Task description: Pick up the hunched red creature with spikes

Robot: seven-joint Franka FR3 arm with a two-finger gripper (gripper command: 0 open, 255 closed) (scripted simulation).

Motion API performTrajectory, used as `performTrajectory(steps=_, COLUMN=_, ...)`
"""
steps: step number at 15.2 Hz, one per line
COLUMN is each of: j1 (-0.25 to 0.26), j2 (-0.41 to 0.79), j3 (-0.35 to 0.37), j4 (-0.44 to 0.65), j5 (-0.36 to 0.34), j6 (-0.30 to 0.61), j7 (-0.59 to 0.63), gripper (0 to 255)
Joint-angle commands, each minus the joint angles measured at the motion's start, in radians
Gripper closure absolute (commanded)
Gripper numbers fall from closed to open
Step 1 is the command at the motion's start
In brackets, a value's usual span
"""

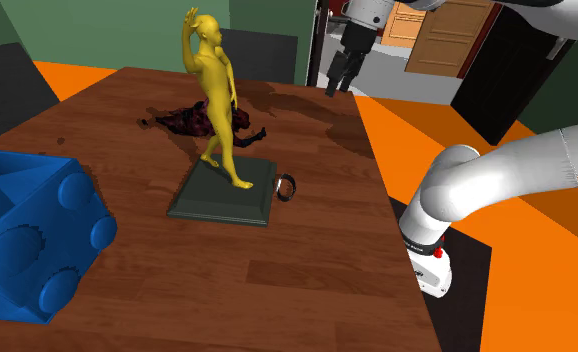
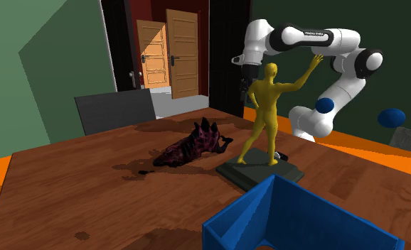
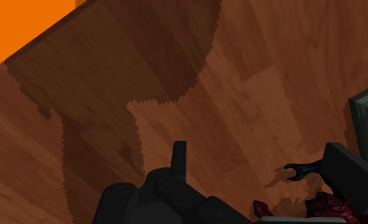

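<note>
Gripper hangs up in the air, past the far side of the yellow statue. I think it waits up high so it can come down on the creature without bumping the tall statue.

Going left to right in the shoulder view, a big blue brick with round bumps comes first. It sits well to the left of the yellow statue, out of the way. Next is the red creature. It is dark red with spikes on its back. It lies low on the wooden table, just behind the yellow statue and close to its dark base. The statue hides part of it from this side, so I think coming at it from the far side is easier. The yellow statue stands up straight on the base with one arm raised. A small ring lies just beside the base. Right of the statue, the white arm bends up from its stand.

In the wrist view, a bit of the red creature peeks out by one finger, near the statue's base. The two black fingers stand apart with bare table between them. They hold nothing and touch nothing.
</note>
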Motion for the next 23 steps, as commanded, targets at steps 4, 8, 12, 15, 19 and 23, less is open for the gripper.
performTrajectory(steps=4, j1=0.021, j2=0.113, j3=0.048, j4=0.093, j5=0.012, j6=0.005, j7=0.044, gripper=0)
performTrajectory(steps=8, j1=0.041, j2=0.268, j3=0.107, j4=0.233, j5=0.016, j6=-0.003, j7=0.102, gripper=0)
performTrajectory(steps=12, j1=0.058, j2=0.428, j3=0.162, j4=0.393, j5=0.005, j6=-0.027, j7=0.164, gripper=0)
performTrajectory(steps=15, j1=0.072, j2=0.553, j3=0.201, j4=0.528, j5=-0.014, j6=-0.057, j7=0.212, gripper=0)
performTrajectory(steps=19, j1=0.097, j2=0.733, j3=0.248, j4=0.737, j5=-0.054, j6=-0.117, j7=0.278, gripper=0)
performTrajectory(steps=23, j1=0.139, j2=0.936, j3=0.286, j4=0.995, j5=-0.109, j6=-0.208, j7=0.345, gripper=0)
